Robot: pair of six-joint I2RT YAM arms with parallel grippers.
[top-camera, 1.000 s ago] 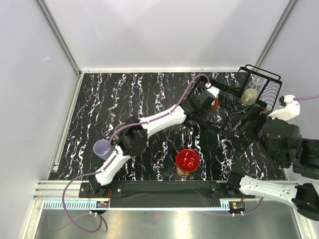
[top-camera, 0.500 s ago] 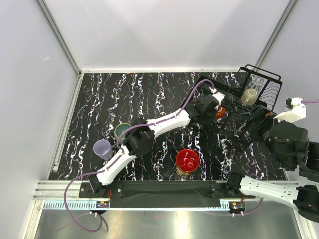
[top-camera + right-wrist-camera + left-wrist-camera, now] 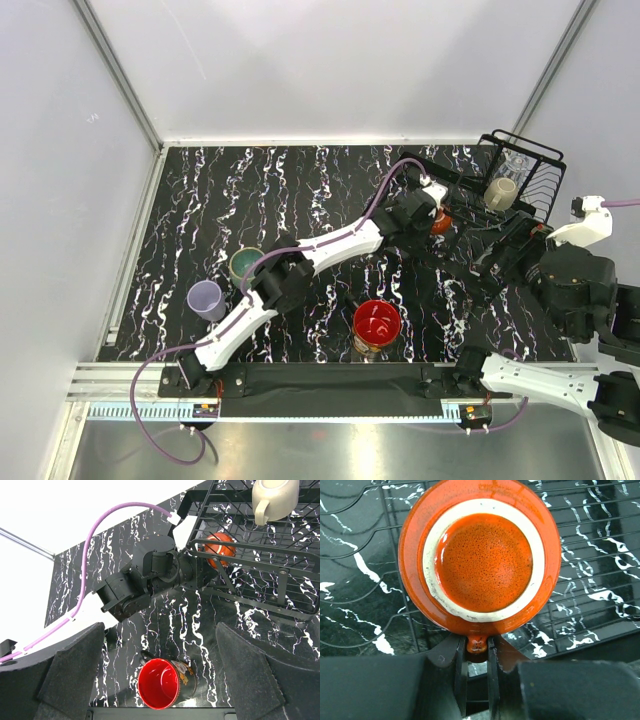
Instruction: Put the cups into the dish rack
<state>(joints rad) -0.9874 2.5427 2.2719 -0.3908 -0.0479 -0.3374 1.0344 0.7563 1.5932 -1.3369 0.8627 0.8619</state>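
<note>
jaws of my left gripper (image 3: pixel 476 647) pinch the handle of the small orange mug (image 3: pixel 485 560), base-up straight ahead, over the dish rack (image 3: pixel 396 562) wires.

A robotics lab test cell: plain white panel walls (image 3: pixel 330 70) on aluminium framing (image 3: pixel 120 80) enclose a black marbled desk (image 3: pixel 250 190), with a left arm (image 3: pixel 320 245) and right arm (image 3: pixel 570 285) bolted at its near edge.

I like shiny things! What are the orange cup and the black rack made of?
The small orange mug looks like glazed ceramic: glossy, speckled orange with a matte cream ring. The dish rack seems to be coated metal wire: thin black rods in a grid.
</note>
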